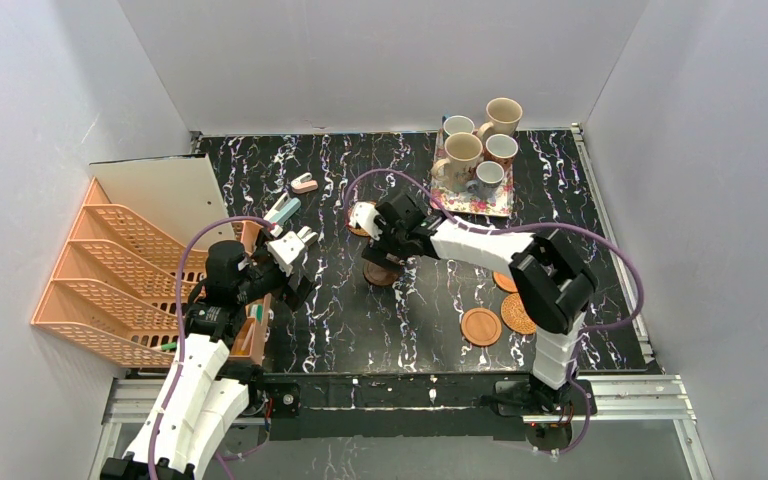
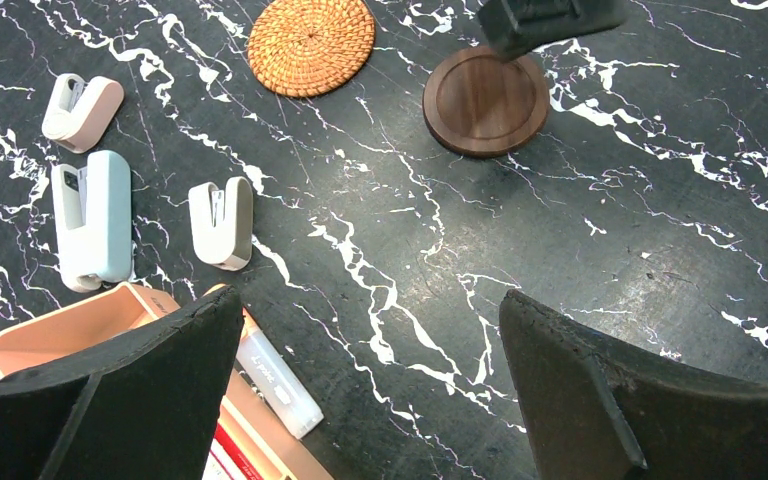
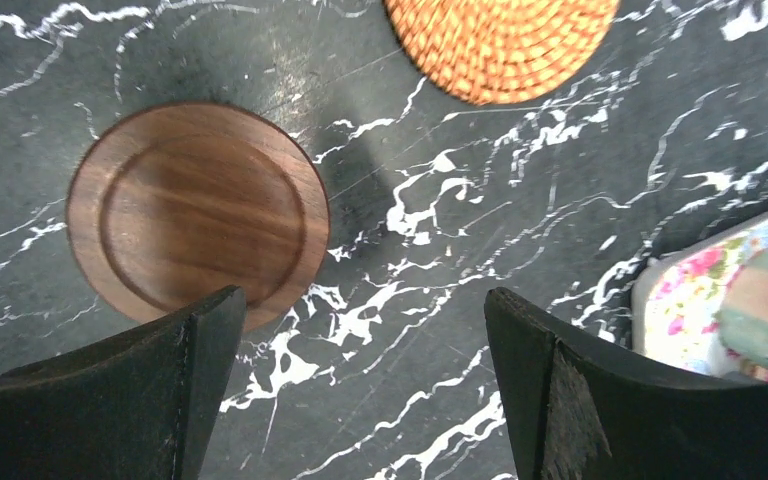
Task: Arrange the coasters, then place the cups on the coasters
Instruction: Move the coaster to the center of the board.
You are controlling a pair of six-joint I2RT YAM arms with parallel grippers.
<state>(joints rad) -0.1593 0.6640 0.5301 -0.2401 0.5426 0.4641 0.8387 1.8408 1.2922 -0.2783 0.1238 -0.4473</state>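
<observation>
Several cups [image 1: 463,153] stand together on a pink floral tray [image 1: 500,205] at the back right. A dark brown coaster [image 1: 382,274] [image 2: 486,100] [image 3: 198,210] lies mid-table, with a woven orange coaster [image 2: 311,44] [image 3: 500,45] just behind it. My right gripper [image 1: 382,255] [image 3: 360,305] hovers open over the marble beside the dark coaster, holding nothing. A smooth orange coaster [image 1: 481,326] and a woven one [image 1: 517,313] lie front right; another smooth one [image 1: 505,281] peeks from under the right arm. My left gripper [image 1: 298,242] [image 2: 370,310] is open and empty at the left.
An orange paper rack [image 1: 110,270] stands at the left wall. Three staplers lie near the left gripper: pink [image 2: 82,110], pale blue [image 2: 92,218] and white [image 2: 222,222]. An orange box [image 2: 70,330] with pens sits under the left wrist. The tray's corner [image 3: 730,300] shows by the right finger.
</observation>
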